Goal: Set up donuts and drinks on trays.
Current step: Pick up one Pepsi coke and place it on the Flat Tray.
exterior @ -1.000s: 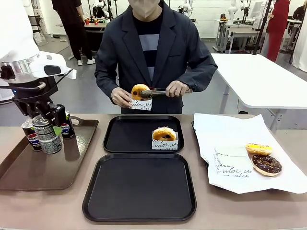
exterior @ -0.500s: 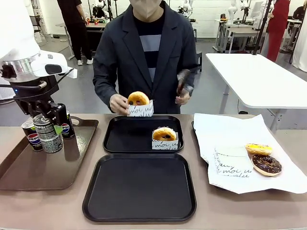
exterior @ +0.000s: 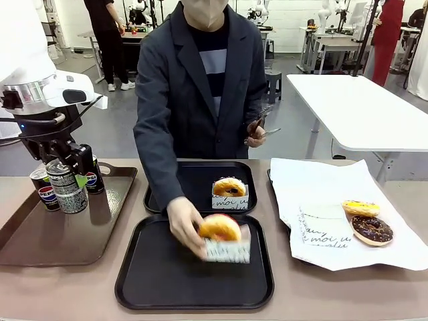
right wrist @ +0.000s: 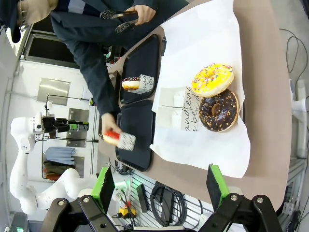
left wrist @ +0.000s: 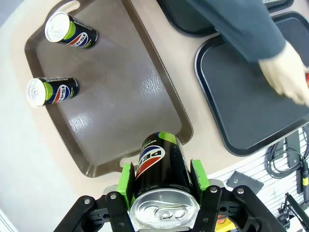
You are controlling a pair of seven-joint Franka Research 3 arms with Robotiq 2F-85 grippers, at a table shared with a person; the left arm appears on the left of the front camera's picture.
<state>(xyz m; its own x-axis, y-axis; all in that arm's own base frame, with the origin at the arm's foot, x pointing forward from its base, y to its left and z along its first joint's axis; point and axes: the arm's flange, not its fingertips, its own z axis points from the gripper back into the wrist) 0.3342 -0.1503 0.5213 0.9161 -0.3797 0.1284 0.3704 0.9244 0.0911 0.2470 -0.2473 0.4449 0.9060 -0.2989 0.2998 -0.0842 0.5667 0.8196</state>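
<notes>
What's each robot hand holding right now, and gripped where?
Left hand grips a Pepsi can by its sides, green pads just under the top rim. Right hand is open, holding nothing.

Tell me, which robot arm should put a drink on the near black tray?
Left. The left gripper is shut on a can at the brown tray, right beside the near black tray. The right gripper is open and empty, held back short of the white paper with loose donuts.
</notes>
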